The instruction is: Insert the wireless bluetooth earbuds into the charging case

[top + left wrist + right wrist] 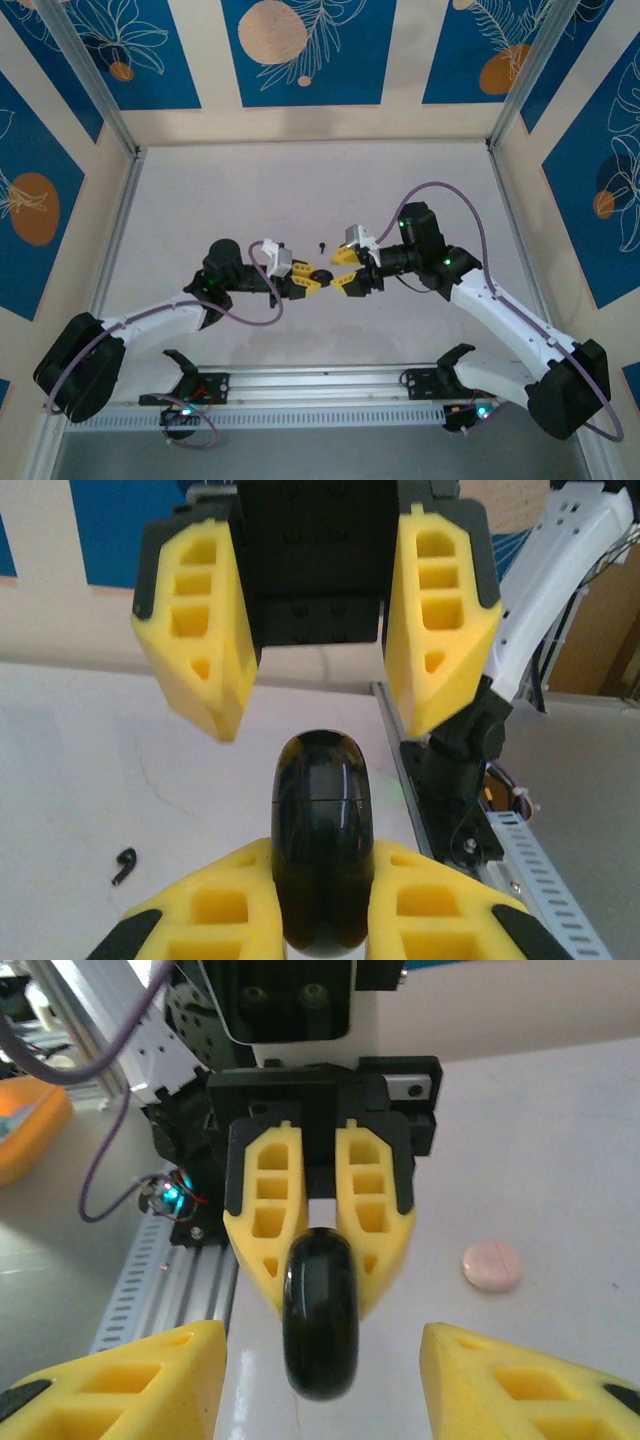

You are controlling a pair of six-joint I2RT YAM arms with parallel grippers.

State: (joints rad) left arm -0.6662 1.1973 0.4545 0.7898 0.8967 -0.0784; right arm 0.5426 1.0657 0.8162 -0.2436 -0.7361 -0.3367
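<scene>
My left gripper (318,279) is shut on a glossy black charging case (322,810), closed and held on edge above the white table. In the left wrist view its yellow fingers (230,900) press on both flat sides of the case. My right gripper (344,270) faces it head on and is open. Its fingers (150,1370) stand wide on either side of the black case (320,1325) without touching it. One tiny black earbud (322,245) lies on the table just beyond the grippers; the left wrist view has this earbud (123,865) at lower left.
A pale pink round case (492,1266) lies flat on the table right of the grippers in the right wrist view. The aluminium rail (320,385) with both arm bases runs along the near edge. Patterned walls (300,50) enclose the white table (300,190).
</scene>
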